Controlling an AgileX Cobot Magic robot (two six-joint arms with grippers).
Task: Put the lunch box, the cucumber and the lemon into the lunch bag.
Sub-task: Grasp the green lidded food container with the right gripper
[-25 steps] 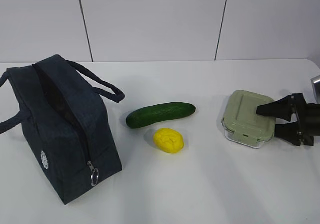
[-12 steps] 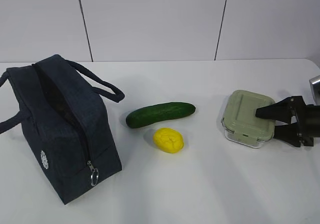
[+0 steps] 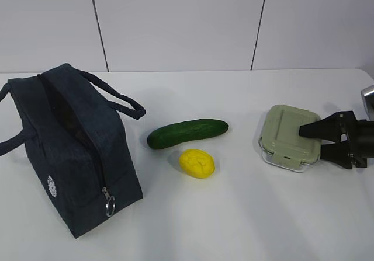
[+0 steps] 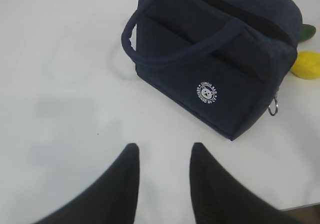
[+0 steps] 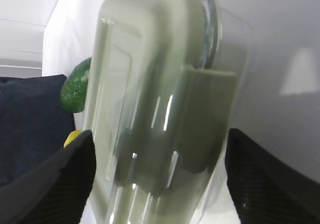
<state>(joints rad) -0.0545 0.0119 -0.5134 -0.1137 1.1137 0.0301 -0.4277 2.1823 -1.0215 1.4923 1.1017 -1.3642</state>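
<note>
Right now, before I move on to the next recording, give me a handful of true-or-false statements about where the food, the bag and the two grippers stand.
1. The lemon lies nearer the camera than the cucumber. True.
2. The lunch box is already inside the lunch bag. False: it sits on the table at the right.
3. The right gripper has its fingers on either side of the lunch box. True.
4. The left gripper holds the bag's handle. False: it hangs open over bare table, short of the bag.
5. The lunch box has no lid. False: a pale green lid covers it.
</note>
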